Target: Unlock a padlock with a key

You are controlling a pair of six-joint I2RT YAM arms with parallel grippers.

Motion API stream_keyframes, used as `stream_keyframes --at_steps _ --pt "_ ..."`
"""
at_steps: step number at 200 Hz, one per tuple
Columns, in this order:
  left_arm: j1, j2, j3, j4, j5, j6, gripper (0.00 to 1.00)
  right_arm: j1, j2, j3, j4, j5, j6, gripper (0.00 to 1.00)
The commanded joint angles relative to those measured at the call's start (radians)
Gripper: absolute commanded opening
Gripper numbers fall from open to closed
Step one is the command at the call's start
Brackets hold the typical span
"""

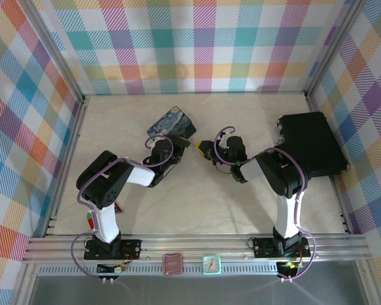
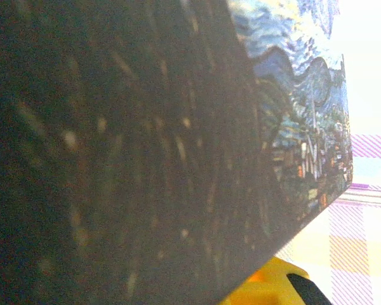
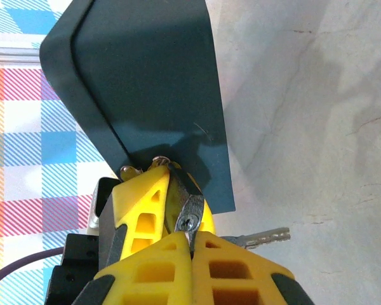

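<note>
Table (image 1: 197, 203): we see a pale top w/ plaid walls round it. Black case (image 1: 311, 143) sits at the far R edge, right up against the R arm. Blue tin (image 1: 171, 125) lies mid-table, painted face up, its near corner just beside the two claws; the L wrist cam has it v. close.

L claw (image 1: 187, 144) and R claw (image 3: 192, 243) meet tip to tip just in front of the tin. In the R wrist cam we find the padlock (image 3: 185, 210) btwn two yellow fingers of the L claw, which is clamped on its body, keyhole end facing the cam. The R claw's fingertips are pressed together right under that keyhole, touching the padlock's edge; we can't tell if they pinch anything.

Key (image 3: 267, 237): a small silvery blade poking out from behind the R claw's finger on the table side. It's just beside the padlock, pointing away from it, apart from the keyhole.
</note>
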Motion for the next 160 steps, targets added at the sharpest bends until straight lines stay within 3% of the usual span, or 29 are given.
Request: stream_keyframes --at_steps 1,89,160 --pt "-0.075 -0.02 0.03 -0.008 0.097 -0.01 0.0 0.082 -0.004 0.003 0.108 -0.071 0.021 0.0" --pt "-0.074 -0.002 0.047 0.009 0.101 0.005 0.0 0.102 -0.013 -0.024 0.1 -0.048 0.014 0.0" --pt "-0.04 0.002 0.017 0.023 0.166 0.066 0.0 0.022 -0.112 -0.118 0.028 -0.094 -0.074 0.0"
